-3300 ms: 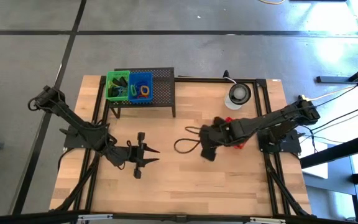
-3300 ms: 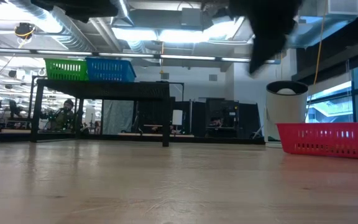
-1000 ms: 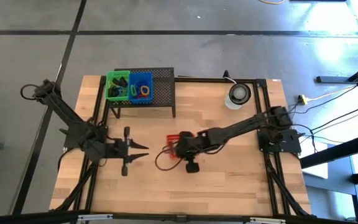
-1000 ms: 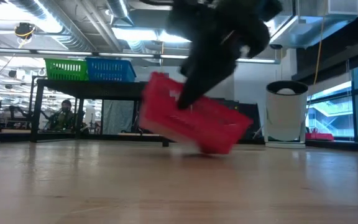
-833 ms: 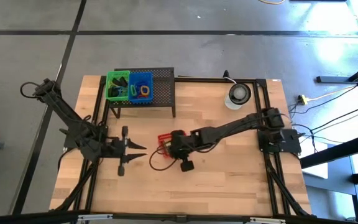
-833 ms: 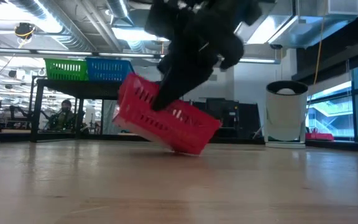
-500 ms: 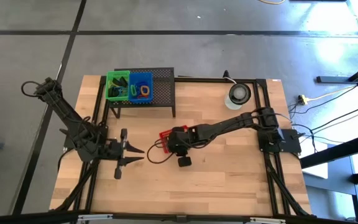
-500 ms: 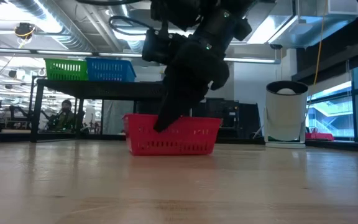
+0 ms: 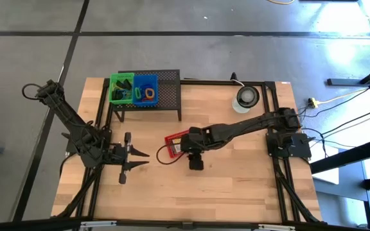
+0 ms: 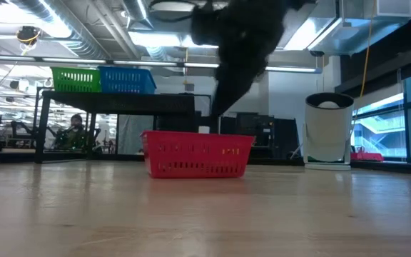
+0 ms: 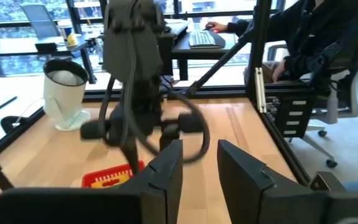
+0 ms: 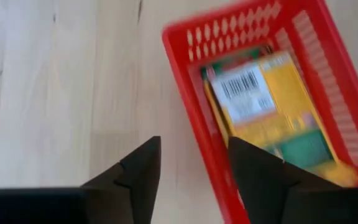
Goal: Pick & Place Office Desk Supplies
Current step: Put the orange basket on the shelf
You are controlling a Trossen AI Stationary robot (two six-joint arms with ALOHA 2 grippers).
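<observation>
A slotted red plastic basket [image 10: 198,153] sits flat on the pale wood-plank table [image 9: 236,186], yellow-orange packets [image 12: 272,106] with a barcode label inside. The right gripper [image 12: 191,163] hovers above its rim, fingers apart, holding nothing. The left gripper [image 9: 137,158] waits nearby, fingers parted, empty. Behind, green [image 9: 122,88] and blue [image 9: 146,88] bins top a black mesh rack [image 9: 166,96].

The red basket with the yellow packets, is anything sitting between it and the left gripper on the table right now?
Nothing visible. Bare wood lies between the left gripper and the red basket; the open right gripper hangs just above the basket's rim, on its far side.
</observation>
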